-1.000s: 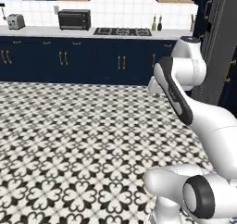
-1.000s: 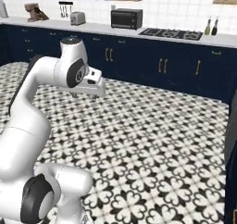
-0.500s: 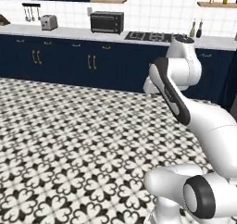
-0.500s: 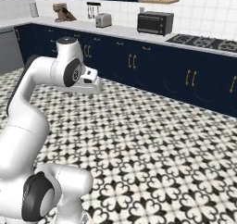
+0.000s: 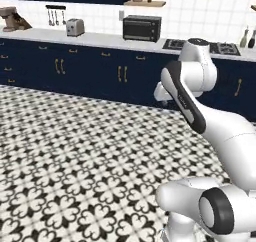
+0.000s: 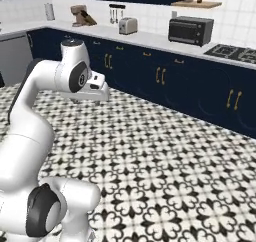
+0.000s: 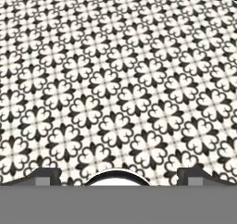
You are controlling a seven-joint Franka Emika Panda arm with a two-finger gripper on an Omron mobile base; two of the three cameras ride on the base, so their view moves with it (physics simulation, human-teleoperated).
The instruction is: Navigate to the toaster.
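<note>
**Toaster on far counter, arm folded over floor**

Left base view: the toaster [image 5: 75, 27] stands on the white counter [image 5: 100, 39] against the back wall, left of the black toaster oven [image 5: 142, 28] and right of the hanging utensils [image 5: 55, 16]. Right base view: the toaster [image 6: 128, 25] sits well apart from the robot, across the patterned floor [image 6: 165, 161]. Hand view: the gripper [image 7: 118, 177] faces the floor [image 7: 115, 79]; fingertips [image 7: 46, 176] stand wide apart, holding nothing.

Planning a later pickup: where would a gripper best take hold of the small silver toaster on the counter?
Probably across the narrow width of the toaster, coming down from above: it stands upright on the counter near the wall, its flat long sides free. Finer detail is too small to judge.
</note>
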